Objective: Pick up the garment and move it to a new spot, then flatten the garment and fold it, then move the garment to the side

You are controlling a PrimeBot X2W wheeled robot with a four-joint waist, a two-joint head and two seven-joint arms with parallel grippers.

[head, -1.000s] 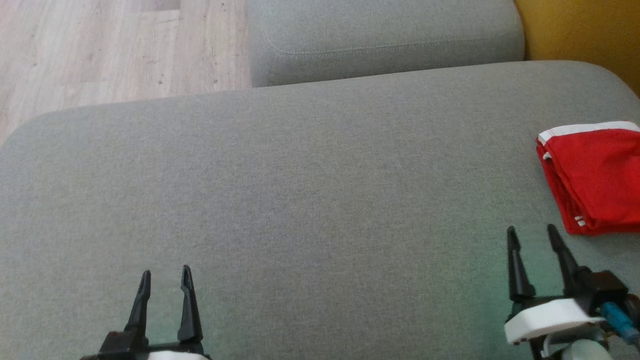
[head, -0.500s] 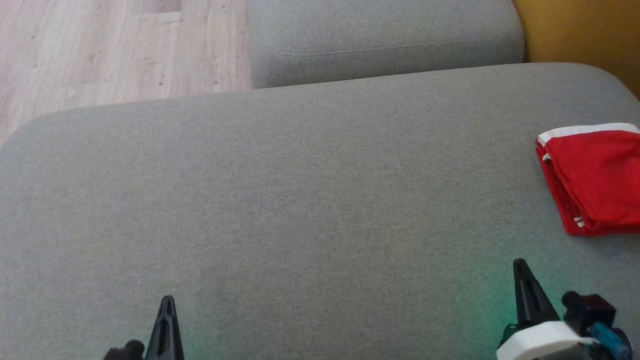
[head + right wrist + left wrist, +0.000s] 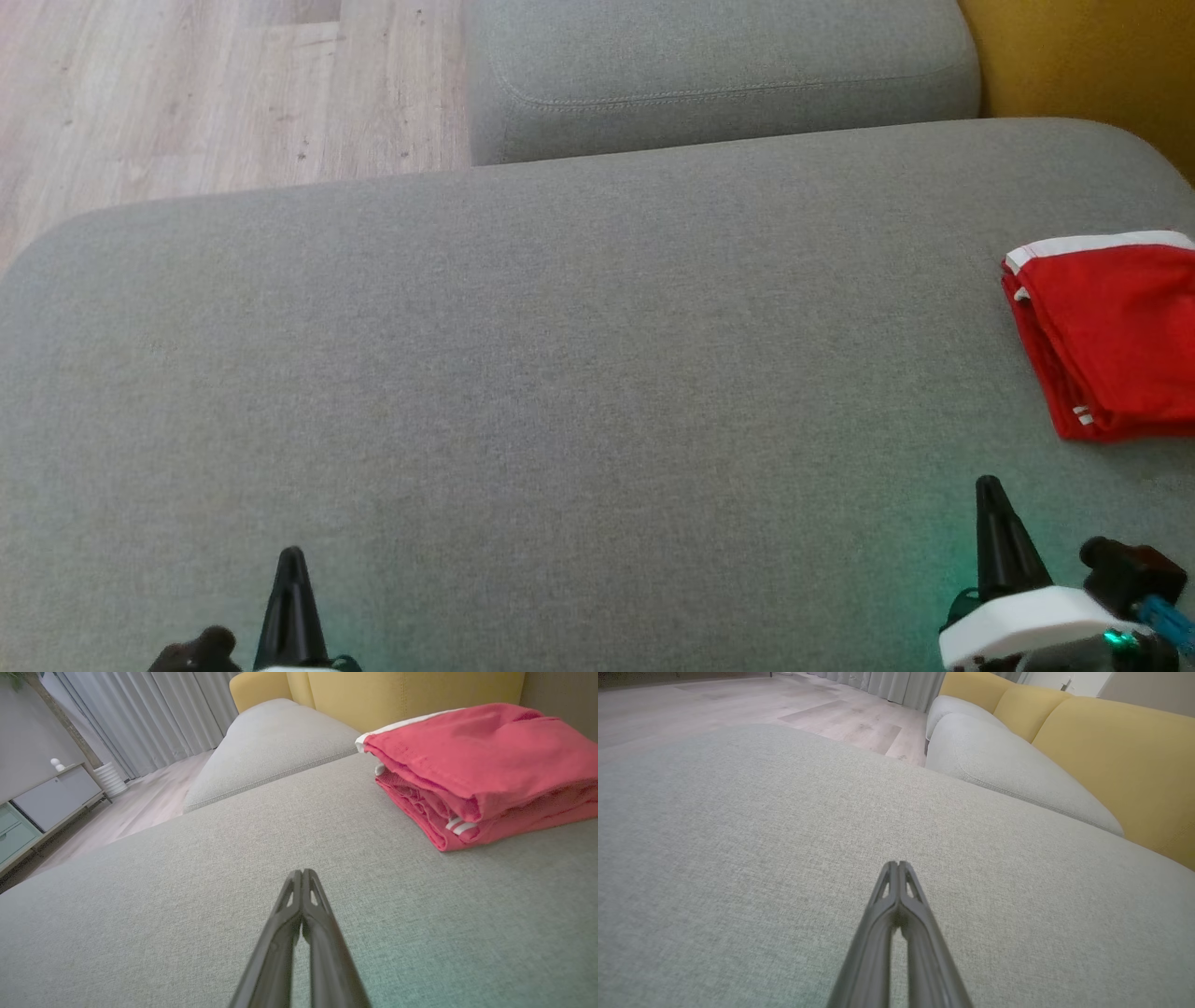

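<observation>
Surface: grey seat cushion (image 3: 560, 373), woven cloth, broad and flat, bare across its middle.
Surroundings: wooden floor (image 3: 187, 93) beyond the cushion's far left edge; second grey cushion (image 3: 719, 75) butted against its far edge; yellow backrest (image 3: 1083, 56) past its far right corner.
Task item: garment (image 3: 1111, 336), red with white trim, folded into a thick layered stack, lying at the cushion's right edge, partly cut by the head view's border.
Left arm: left gripper (image 3: 291, 558) low over the cushion's near edge, left part; fingers pressed together, nothing between them.
Right arm: right gripper (image 3: 988, 485) low over the cushion's near edge, right part; fingers pressed together, empty; garment further toward the cushion's right edge, apart from the tips.
Contact: none noted between either gripper and the garment.
Handling, judged: soft, light, limp; no stiffness to keep shape; layers likely to slide over one another and spill open if lifted by the top ply alone.
Hold, judged: pinch through the whole stack at the closed fold facing the cushion's middle, near the corner with the small white stripes; better, one gripper at each end of that fold.
Stage, judged: fold made, stack set at the side; task at or near its end.
</observation>
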